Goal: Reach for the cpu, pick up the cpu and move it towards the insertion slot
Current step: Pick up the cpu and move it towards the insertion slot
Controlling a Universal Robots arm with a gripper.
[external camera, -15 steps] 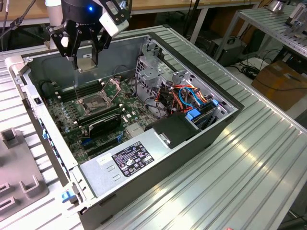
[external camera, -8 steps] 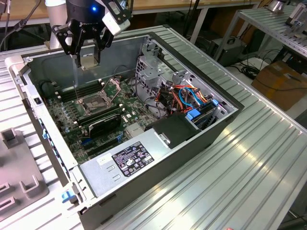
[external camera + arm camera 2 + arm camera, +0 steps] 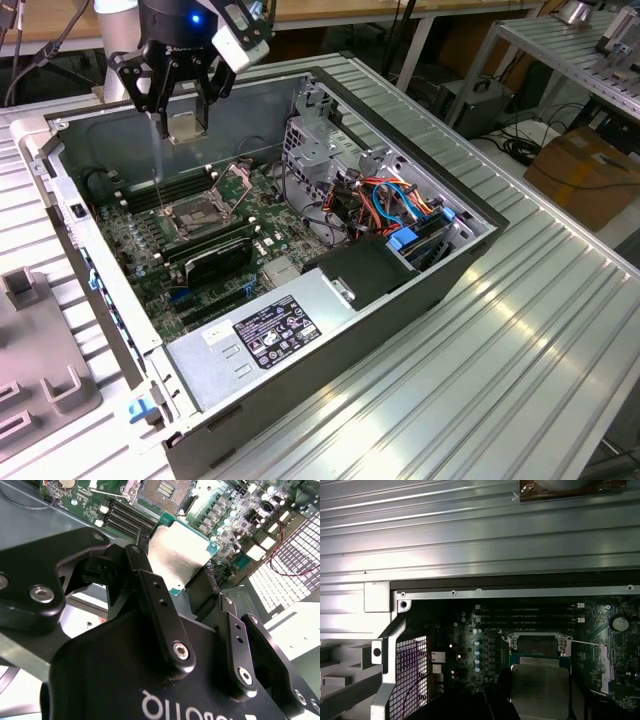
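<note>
Clamped between the fingers of the tool (image 3: 185, 118), cpu (image 3: 186, 124) held face-flat above the open computer case (image 3: 420, 170); insertion slot (image 3: 200, 205) on the green motherboard (image 3: 150, 260) waiting just below, toward six o'clock in the exterior view.

- A robotics lab or workshop.
- An opened computer case (image 3: 330, 300) lies on a ribbed aluminium bench (image 3: 520, 340).
- At 2 o'clock: metal frame tables (image 3: 580, 50), cables (image 3: 525, 150) and a cardboard box (image 3: 585, 175) on the floor.
</note>
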